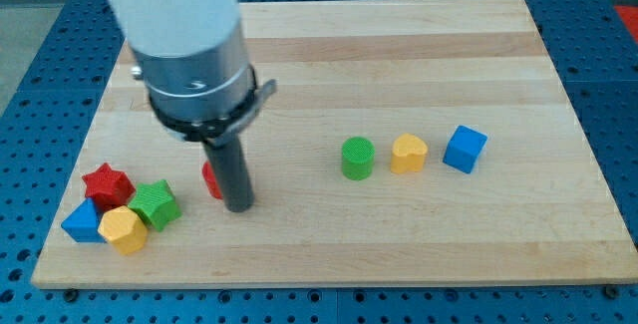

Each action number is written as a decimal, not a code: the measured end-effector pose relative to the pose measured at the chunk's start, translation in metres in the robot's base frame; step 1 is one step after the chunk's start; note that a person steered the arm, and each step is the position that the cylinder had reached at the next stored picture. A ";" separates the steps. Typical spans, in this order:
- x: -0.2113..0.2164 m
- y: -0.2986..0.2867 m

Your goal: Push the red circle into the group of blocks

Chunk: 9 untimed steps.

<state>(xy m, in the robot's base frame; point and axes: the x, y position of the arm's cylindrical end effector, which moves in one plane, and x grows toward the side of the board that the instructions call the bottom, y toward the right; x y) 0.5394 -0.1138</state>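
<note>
The red circle (211, 178) lies left of the board's middle, mostly hidden behind my rod; only its left edge shows. My tip (238, 206) rests on the board right against the circle's right side. The group of blocks sits at the view's lower left: a red star (107, 182), a green star (155, 204), a blue block (82, 222) and a yellow block (123, 229), all touching or nearly so. The circle is a short way to the right of the green star.
A green cylinder (357, 158), a yellow heart-like block (408, 153) and a blue cube (465, 149) stand in a row right of centre. The wooden board (399, 45) ends near the group at the view's left and bottom edges.
</note>
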 end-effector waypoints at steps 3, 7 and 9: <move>-0.018 0.042; -0.060 0.023; -0.068 -0.023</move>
<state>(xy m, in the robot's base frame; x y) 0.4709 -0.1373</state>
